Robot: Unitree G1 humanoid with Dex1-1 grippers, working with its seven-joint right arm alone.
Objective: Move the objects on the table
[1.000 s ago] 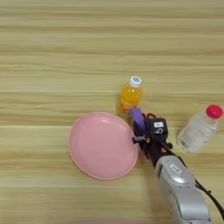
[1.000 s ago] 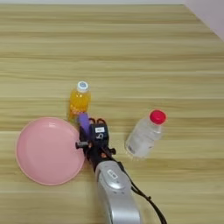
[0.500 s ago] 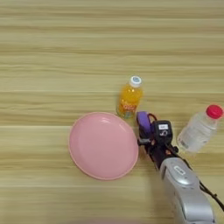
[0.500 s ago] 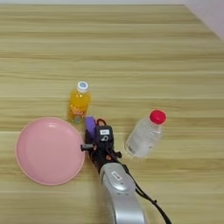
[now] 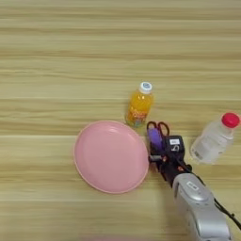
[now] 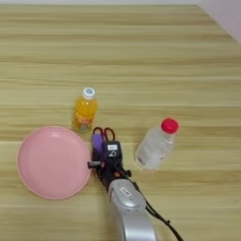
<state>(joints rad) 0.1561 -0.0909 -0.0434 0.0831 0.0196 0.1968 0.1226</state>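
My right gripper [image 5: 159,149] comes in from the bottom right, just right of the round pink plate [image 5: 111,156]. It is shut on the small flat purple rectangle [image 5: 154,136], which sticks out from it toward the far side. The red handles of the scissors [image 5: 157,126] show just beyond the purple piece; their blades are hidden under it. The clear plastic bottle with a red cap [image 5: 214,138] stands upright on the table [image 5: 56,56], right of the gripper and apart from it.
An orange juice bottle with a white cap [image 5: 140,105] stands close behind the plate's far right rim and just left of the scissors. The silver forearm [image 5: 200,212] covers the bottom right corner.
The gripper has drawn back a little toward the near edge and to the right, and the purple rectangle came with it. The scissors handles now show more. Plate and both bottles stayed put.
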